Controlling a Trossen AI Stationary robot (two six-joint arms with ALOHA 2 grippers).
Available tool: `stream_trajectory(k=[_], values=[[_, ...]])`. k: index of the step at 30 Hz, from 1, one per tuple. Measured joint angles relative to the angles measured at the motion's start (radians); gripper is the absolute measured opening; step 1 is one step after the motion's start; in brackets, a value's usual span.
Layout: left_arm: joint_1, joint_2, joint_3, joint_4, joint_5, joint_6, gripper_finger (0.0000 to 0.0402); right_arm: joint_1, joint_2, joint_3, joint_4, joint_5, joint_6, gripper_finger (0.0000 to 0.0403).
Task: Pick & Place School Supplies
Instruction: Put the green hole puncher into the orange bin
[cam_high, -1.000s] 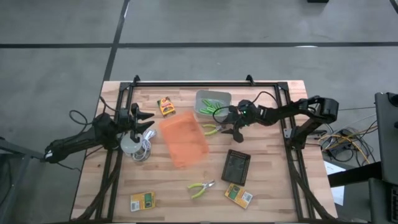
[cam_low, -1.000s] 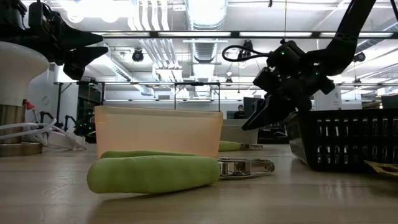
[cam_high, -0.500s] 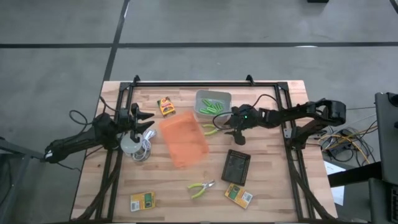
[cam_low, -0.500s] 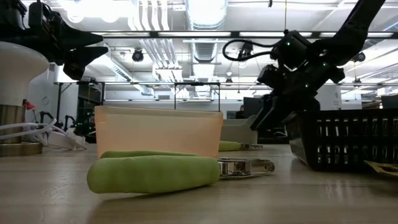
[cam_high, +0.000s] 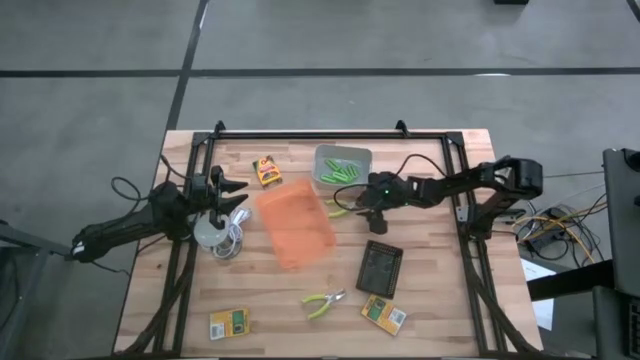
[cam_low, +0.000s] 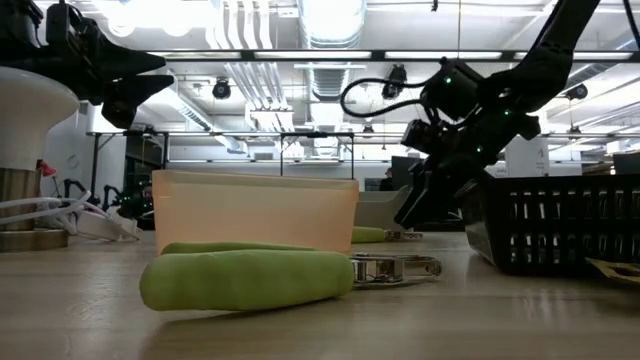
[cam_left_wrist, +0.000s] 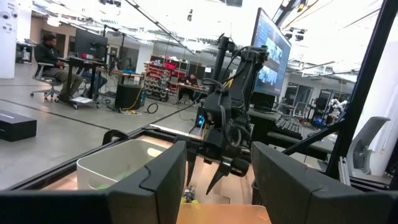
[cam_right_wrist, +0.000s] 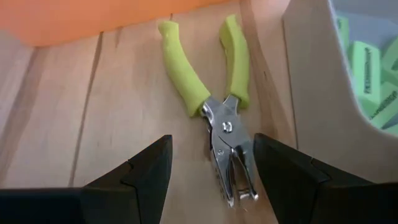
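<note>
Slid my right gripper in lower since a second ago, fingers spread over the pliers, probably not touching yet, next I drop and squeeze.

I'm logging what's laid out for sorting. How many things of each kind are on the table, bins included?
Green-handled pliers: 2
Yellow-and-green printed boxes: 3
Orange translucent bin: 1
Grey bin holding lime-green sticks: 1
Black mesh basket: 1
White round thing with cable: 1
Total: 9
</note>
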Motion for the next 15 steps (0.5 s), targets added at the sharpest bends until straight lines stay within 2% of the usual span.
stream_trajectory(k=[7,15], values=[[0.000,0.002,0.000,-0.001,0.000,0.000,0.0188,0.001,0.064,0.018,0.010,0.004,-0.002,0.0221],[0.000,0.002,0.000,-0.001,0.000,0.000,0.0188,0.000,0.067,0.021,0.010,0.003,-0.003,0.0221]])
